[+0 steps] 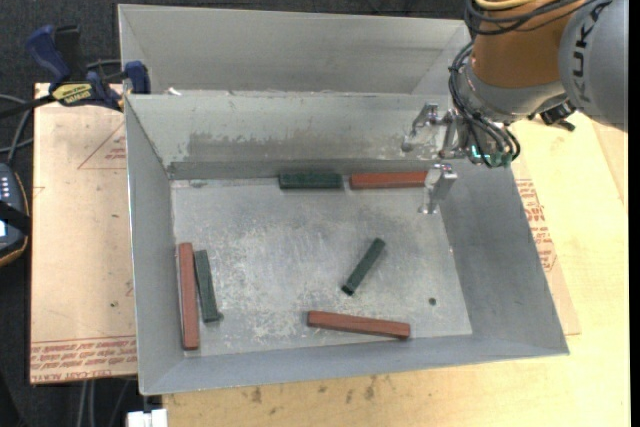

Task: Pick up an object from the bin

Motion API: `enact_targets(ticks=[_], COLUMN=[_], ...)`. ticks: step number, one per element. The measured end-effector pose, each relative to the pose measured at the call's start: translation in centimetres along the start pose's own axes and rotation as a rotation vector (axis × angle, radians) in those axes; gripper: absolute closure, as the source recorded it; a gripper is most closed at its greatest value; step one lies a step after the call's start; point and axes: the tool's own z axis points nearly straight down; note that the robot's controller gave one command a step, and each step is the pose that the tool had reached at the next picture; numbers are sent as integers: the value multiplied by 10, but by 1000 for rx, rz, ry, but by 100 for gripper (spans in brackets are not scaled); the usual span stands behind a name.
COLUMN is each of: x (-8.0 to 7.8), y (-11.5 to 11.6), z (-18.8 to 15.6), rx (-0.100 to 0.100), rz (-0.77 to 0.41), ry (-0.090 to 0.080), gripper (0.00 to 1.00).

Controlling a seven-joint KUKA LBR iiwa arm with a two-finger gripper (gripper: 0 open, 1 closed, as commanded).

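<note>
Crowding the bin's (300, 45) far-right wall, gripper (434, 185) (opening: can't tell) sits beside the red bar (388, 180), lying left-right.

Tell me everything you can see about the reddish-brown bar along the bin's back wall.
The reddish-brown bar is long, slim and straight, matte, perhaps wood or plastic. It lies flat on the bin floor, lengthwise against the foot of the back wall. Its left end nearly meets a dark green bar in line with it; its right end reaches the gripper, though contact cannot be told.
</note>
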Motion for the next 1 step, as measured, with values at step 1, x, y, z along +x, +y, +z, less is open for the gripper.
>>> enact_targets(ticks=[1], x=[-2], y=[0], z=[-5], rx=[1], rz=[-2], ry=[-8], gripper=[0])
